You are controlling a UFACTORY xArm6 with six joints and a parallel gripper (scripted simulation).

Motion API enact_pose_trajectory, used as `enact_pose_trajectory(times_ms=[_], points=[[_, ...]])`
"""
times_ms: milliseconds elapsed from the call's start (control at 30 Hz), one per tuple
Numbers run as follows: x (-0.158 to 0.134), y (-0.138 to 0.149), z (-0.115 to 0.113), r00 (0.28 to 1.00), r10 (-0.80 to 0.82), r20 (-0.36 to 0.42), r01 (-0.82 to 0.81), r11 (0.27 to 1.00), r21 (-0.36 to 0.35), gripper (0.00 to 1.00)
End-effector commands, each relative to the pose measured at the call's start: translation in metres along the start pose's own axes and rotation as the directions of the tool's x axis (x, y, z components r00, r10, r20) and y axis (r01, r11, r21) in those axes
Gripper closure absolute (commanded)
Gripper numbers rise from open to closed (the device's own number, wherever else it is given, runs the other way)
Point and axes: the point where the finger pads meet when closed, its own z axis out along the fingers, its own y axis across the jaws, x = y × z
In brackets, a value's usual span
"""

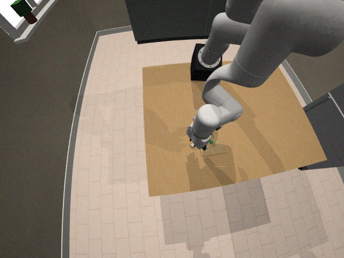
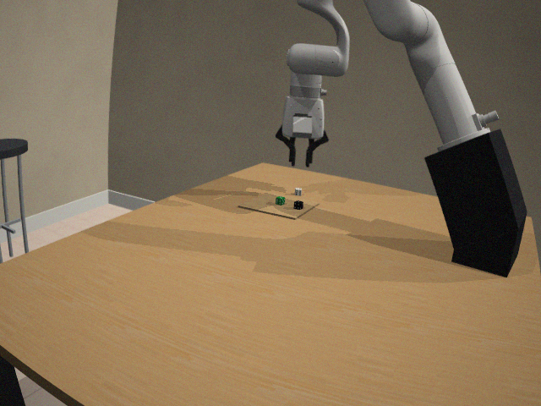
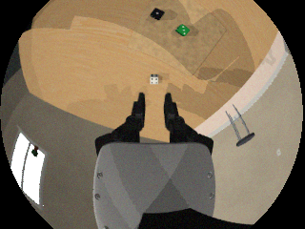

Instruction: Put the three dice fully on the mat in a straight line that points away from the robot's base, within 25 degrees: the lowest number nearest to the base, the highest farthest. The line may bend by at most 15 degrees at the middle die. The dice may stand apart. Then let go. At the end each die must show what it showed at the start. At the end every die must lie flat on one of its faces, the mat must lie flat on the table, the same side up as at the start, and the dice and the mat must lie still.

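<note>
A thin tan mat lies flat on the wooden table. A green die and a black die stand on it. A white die stands on the bare table just beside the mat's edge. My gripper hangs well above the table, fingers pointing down, with a narrow gap and nothing between them. In the wrist view the white die lies just beyond my fingertips; the green die and the black die lie farther off. From above, my wrist hides the black die; the white die and the green die show.
The robot's black base block stands on the table at the right. A stool stands on the floor at the left. Dark cabinets stand behind and to the right of the table.
</note>
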Motion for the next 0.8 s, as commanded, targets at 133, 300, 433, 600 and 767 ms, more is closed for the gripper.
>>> enact_pose_trajectory(times_ms=[133, 300, 433, 600, 767], points=[[-0.001, 0.001, 0.000, 1.000, 0.000, 0.002, 0.000, 1.000, -0.001, 0.69], [-0.001, 0.001, 0.001, 1.000, 0.000, 0.002, 0.000, 1.000, -0.002, 0.69], [-0.001, 0.001, 0.002, 1.000, 0.000, 0.002, 0.000, 1.000, -0.002, 0.69], [-0.001, 0.001, 0.006, 1.000, 0.000, 0.002, 0.000, 1.000, -0.002, 0.69], [-0.001, 0.001, 0.012, 1.000, 0.000, 0.002, 0.000, 1.000, -0.002, 0.69]])
